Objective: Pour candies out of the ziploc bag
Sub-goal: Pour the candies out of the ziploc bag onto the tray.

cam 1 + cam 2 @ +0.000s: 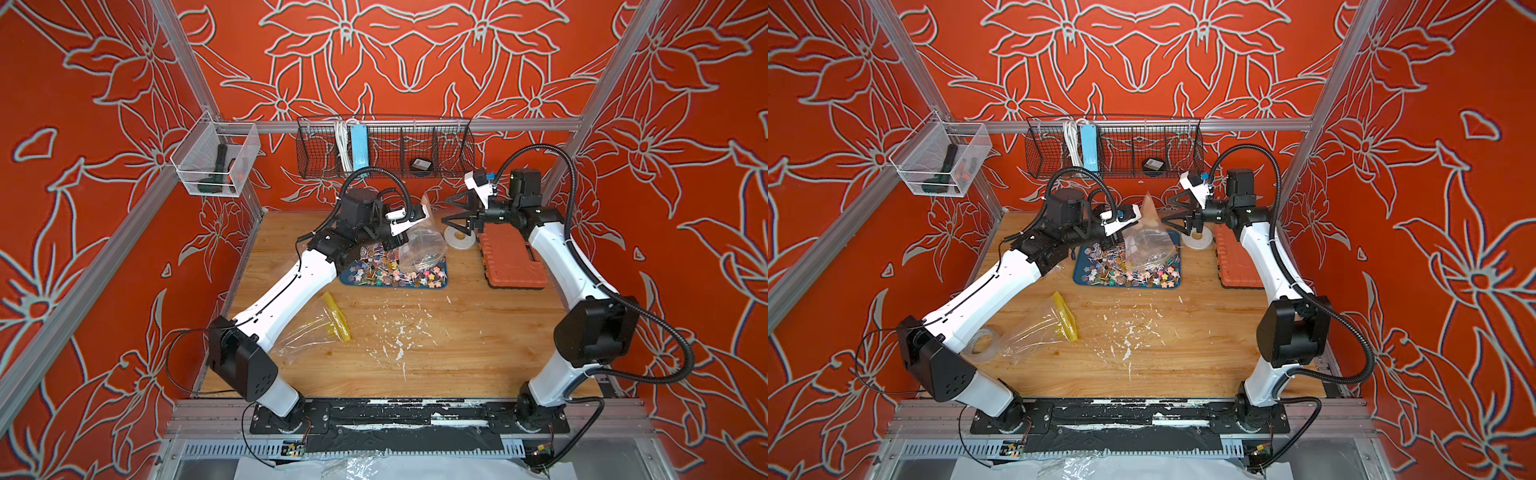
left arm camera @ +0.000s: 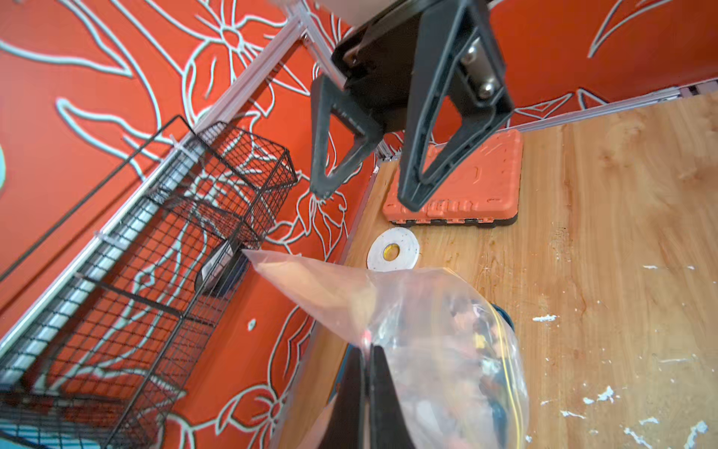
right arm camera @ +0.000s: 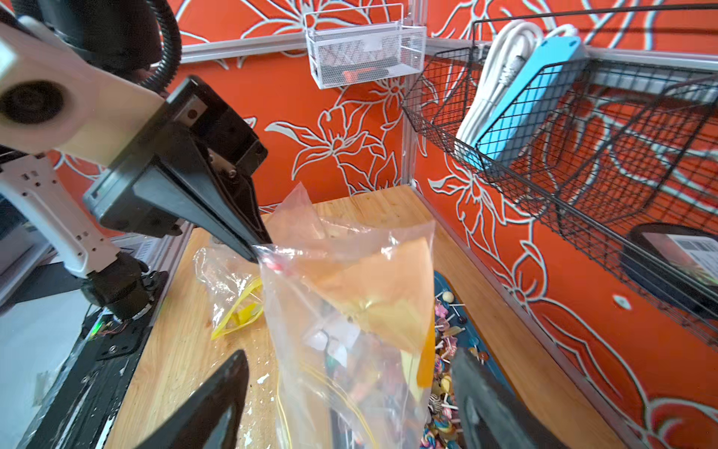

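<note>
Clear ziploc bag [image 3: 349, 311] is hanging over blue tray [image 1: 1079, 272], counter [image 1: 457, 353] 12 o'clock | candies [image 1: 395, 276] are lying on tray | my left jaws are clamping bag | my right jaws are gaping at its 2 o'clock

The candies [image 1: 395, 275], small multicoloured lollipops on white sticks, are heaped across a blue tray [image 1: 347, 280] near the far edge of the table [image 1: 415, 365]. The clear ziploc bag [image 1: 424, 245] is held upended over the tray's right part, mouth down among them.
</note>
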